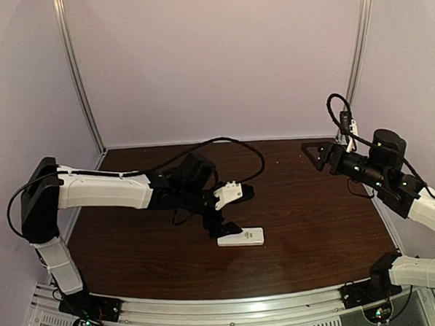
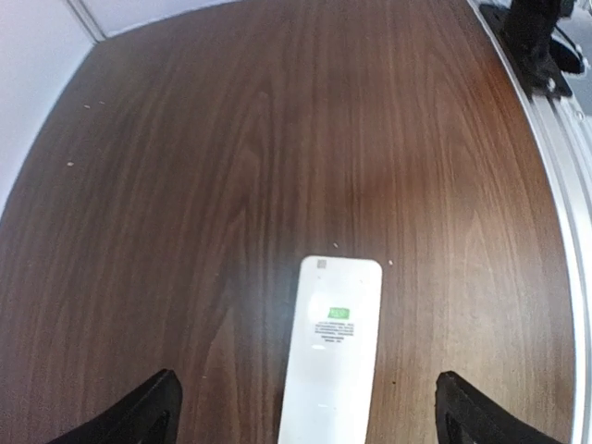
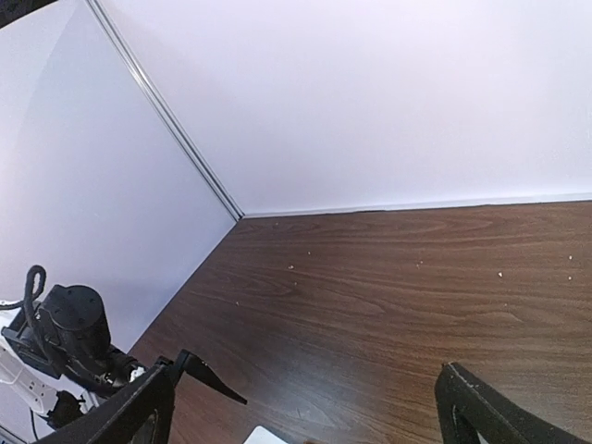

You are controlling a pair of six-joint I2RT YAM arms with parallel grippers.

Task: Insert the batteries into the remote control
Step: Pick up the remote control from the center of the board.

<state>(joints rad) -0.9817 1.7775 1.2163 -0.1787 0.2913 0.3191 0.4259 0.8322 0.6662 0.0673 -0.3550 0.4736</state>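
Toward the near middle of the table point(image 1: 134, 248), the remote control point(image 2: 331, 356) lies flat, labelled back up, between the wide-spread jaws of the empty left gripper point(image 2: 310, 416). It looks light, rigid and slick, so its long edges seem the best hold. No batteries show. Farther right, the right gripper point(image 1: 313, 155) hangs open and empty, blocking nothing.

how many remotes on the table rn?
1. The remote control lies flat, label side up, near the middle of the table, under the left gripper, whose open jaws stand either side without touching it. No second one shows in any view.
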